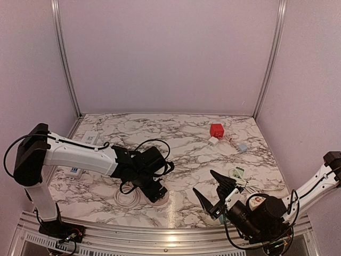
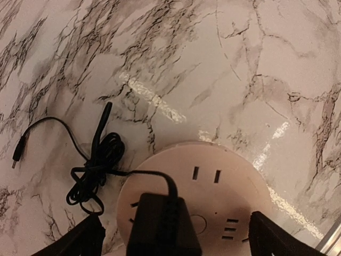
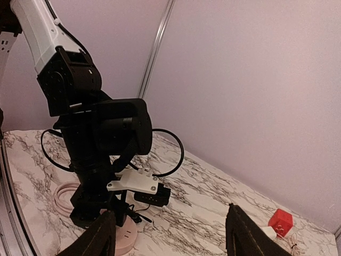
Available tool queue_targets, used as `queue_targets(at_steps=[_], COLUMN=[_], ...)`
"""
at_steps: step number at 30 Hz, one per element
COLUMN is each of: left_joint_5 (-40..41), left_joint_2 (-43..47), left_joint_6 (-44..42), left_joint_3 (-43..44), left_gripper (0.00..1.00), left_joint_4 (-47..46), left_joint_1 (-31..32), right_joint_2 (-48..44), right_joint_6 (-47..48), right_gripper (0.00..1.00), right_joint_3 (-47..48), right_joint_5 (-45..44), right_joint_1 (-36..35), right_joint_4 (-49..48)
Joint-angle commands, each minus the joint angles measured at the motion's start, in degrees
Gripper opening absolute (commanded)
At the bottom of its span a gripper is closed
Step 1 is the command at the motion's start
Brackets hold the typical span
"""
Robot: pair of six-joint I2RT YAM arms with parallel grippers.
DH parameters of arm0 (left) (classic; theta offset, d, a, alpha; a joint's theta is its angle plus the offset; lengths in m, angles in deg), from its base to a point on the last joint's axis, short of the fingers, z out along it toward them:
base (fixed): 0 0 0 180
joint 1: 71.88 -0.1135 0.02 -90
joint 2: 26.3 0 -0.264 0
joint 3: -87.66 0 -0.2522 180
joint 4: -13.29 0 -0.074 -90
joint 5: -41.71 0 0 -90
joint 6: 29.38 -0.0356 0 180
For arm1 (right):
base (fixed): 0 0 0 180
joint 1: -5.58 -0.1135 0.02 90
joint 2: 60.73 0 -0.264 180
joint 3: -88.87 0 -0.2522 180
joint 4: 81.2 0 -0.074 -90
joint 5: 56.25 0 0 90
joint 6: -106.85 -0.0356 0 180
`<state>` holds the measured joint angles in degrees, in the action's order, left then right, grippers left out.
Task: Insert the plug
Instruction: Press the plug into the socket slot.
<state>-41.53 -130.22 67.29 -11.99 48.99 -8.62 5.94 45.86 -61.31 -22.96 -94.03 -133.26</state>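
A black plug (image 2: pixel 162 226) stands in the round white socket hub (image 2: pixel 213 184), its cable running off to the left in a tangle (image 2: pixel 98 165). My left gripper (image 2: pixel 178 240) is open right above it, with a finger on either side and clear of the plug. In the top view the left gripper (image 1: pixel 154 188) hovers over the hub (image 1: pixel 161 199). The right gripper (image 1: pixel 213 190) is open and empty, raised near the front right and facing the left arm (image 3: pixel 90 133); its fingers (image 3: pixel 98 237) frame only air.
A red cube (image 1: pixel 217 129), a white adapter (image 1: pixel 213 141) and a small blue piece (image 1: pixel 242 148) lie at the back right. A white power strip (image 1: pixel 74 172) sits at the left edge. The hub's white cable (image 1: pixel 125 198) coils beside it. The black cable's barrel end (image 2: pixel 18 152) lies loose.
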Motion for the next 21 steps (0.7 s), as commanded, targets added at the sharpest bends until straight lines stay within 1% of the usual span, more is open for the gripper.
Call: queue_targets(at_steps=[1,4,7,9,14,17,19,21], left_joint_5=[8.7,10.6,8.9,6.9,4.4,6.0,7.9,8.9], left_joint_2=[7.6,13.1,17.1,17.7,14.0,10.4,8.4,7.5], left_joint_6=[2.1,2.8,2.8,2.4,0.6,0.1,0.5,0.9], left_joint_3=[-2.0,-2.7,-4.4,-5.0,-4.8,-3.5,-2.9,-2.4], left_gripper=[0.99,0.99,0.99,0.99,0.99,0.98,0.95,0.85], left_joint_4=[4.0,3.6,2.3,2.0,2.9,4.3,4.3,3.8], left_joint_1=[0.8,1.3,1.8,2.1,3.7,3.9,3.9,3.9], right_joint_2=[0.4,0.6,0.4,0.5,0.8,1.1,1.3,1.4], right_joint_6=[0.5,0.6,0.9,0.8,1.0,0.9,1.2,1.2], right_gripper=[0.65,0.65,0.65,0.65,0.65,0.65,0.65,0.65], right_joint_3=[2.5,2.6,2.6,2.5,2.8,3.0,3.2,3.1], right_joint_5=[-0.2,-0.2,-0.4,-0.2,-0.6,-0.3,-0.6,-0.7], right_joint_1=[0.2,0.2,0.2,0.2,0.2,0.2,0.1,0.1], right_joint_4=[-0.2,-0.1,-0.3,-0.2,0.0,0.2,0.3,0.2])
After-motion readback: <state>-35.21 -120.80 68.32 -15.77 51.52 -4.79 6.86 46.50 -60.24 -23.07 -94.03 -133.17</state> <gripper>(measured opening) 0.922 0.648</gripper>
